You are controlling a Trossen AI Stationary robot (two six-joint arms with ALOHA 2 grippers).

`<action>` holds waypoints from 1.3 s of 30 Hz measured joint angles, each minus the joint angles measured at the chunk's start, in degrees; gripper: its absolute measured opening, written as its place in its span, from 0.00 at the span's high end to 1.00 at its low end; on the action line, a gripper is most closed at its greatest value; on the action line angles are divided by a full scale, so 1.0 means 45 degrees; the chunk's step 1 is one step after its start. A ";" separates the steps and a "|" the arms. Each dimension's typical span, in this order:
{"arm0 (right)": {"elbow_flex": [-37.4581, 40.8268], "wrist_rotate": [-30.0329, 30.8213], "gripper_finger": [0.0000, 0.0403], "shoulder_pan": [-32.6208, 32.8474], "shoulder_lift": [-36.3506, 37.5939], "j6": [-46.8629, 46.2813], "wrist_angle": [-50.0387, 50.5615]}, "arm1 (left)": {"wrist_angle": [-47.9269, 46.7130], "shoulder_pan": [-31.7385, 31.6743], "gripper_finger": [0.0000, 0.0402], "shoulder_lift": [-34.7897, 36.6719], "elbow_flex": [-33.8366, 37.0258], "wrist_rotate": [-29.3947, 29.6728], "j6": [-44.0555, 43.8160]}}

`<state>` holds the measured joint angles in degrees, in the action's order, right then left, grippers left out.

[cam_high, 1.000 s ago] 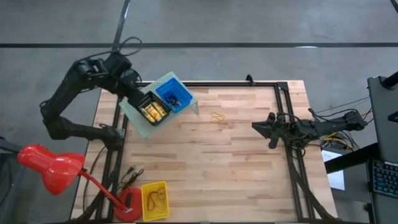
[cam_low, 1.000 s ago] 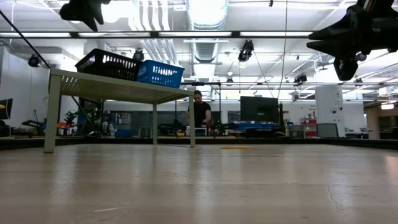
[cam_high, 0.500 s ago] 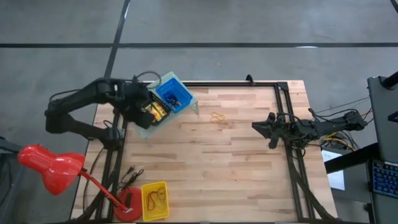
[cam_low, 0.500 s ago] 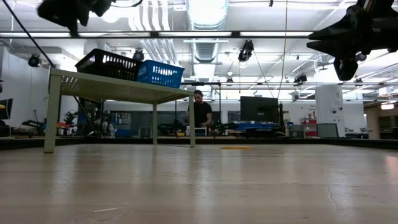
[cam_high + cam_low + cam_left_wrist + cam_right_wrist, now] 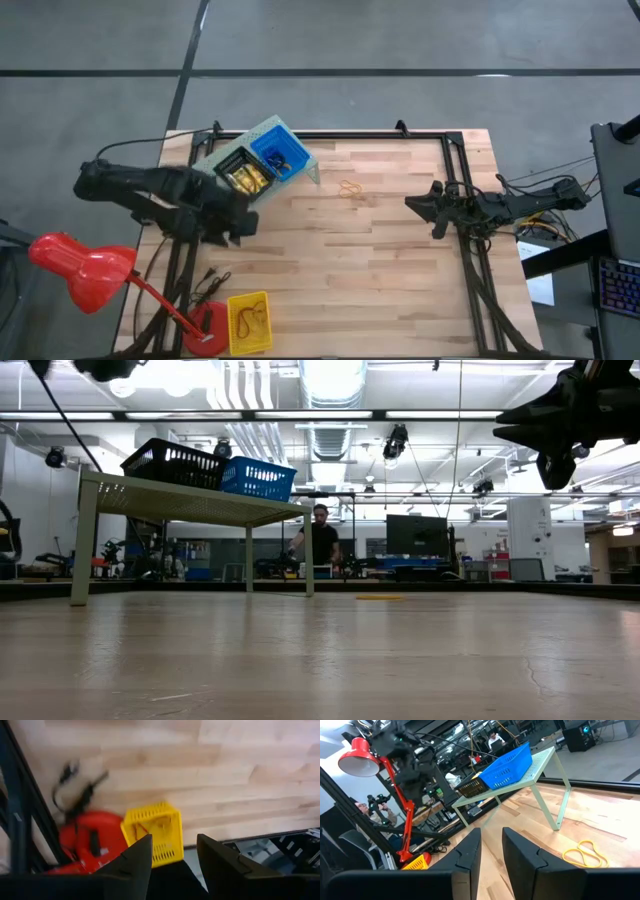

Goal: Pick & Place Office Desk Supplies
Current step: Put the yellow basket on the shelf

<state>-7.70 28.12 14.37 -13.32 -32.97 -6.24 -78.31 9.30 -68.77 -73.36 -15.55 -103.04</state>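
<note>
A few tan-orange rubber bands (image 5: 349,188) lie loose on the wooden table right of the pale green riser (image 5: 225,205); the right wrist view shows the rubber bands (image 5: 585,851) too. On the riser a black bin (image 5: 246,178) holds yellow-gold pieces, beside a blue bin (image 5: 278,152). My left gripper (image 5: 238,225) hangs open over the table's left part, near of the riser, pointing steeply down with nothing between its fingers (image 5: 172,857). My right gripper (image 5: 412,203) is held level at the right, its fingers (image 5: 490,852) slightly apart and empty, pointing at the riser.
A yellow bin (image 5: 250,322) with rubber bands inside stands at the near left corner, next to the red lamp's base (image 5: 85,842); the lamp's head (image 5: 80,265) sticks out past the left edge. A black frame rail (image 5: 465,240) runs along the right side. People show in the room behind.
My left gripper has swung from above the black bin on the riser toward the table's near edge and come down, rolling about its own axis as it went. Its fingers kept the same gap. The bins and the riser have stayed put.
</note>
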 joint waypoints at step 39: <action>0.0000 0.0003 0.79 -0.0003 -0.0003 -0.0002 -0.0001 | 1.2165 0.6758 0.60 -0.0025 0.8120 -0.1560 -1.0432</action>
<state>-7.70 28.13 14.36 -13.34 -32.98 -6.25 -23.57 39.71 -68.88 -36.82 -22.57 -149.99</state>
